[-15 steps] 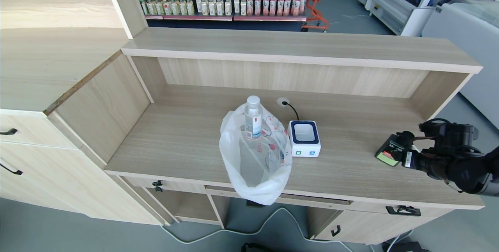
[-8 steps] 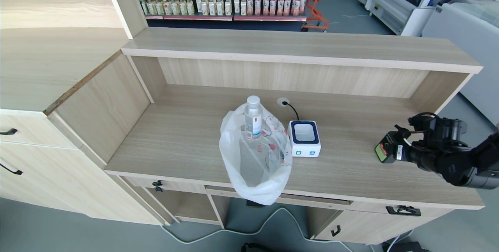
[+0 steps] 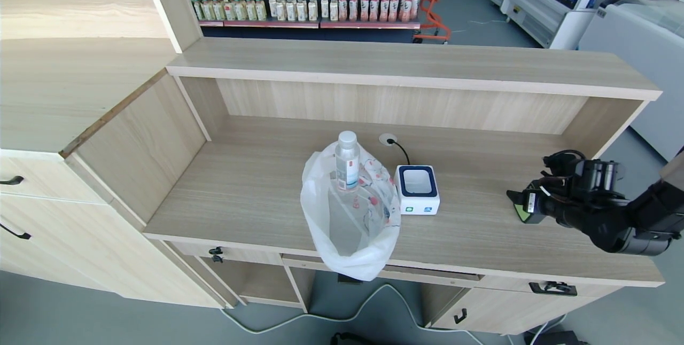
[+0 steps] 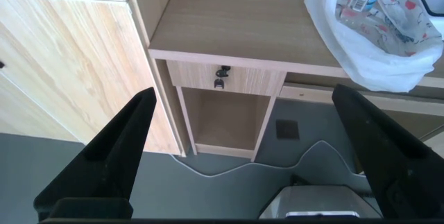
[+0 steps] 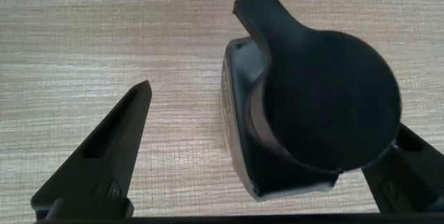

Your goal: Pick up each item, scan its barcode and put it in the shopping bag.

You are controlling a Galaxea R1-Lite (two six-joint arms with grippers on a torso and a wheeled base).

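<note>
Hovering low over counter (image 3: 481, 227), right gripper (image 5: 274, 134) stands spread about small dark item (image 3: 527, 205), right of scanner (image 3: 418, 189). One finger apart from it: off-centre closing may tip it, barcode lost. Shopping bag (image 3: 315, 211) well apart.

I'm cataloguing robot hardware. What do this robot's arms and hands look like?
The right arm is black and bulky, with thin black cables looping over its wrist. The right hand and left hand each carry two flat black fingers, wedge-shaped, tapering to points.
</note>
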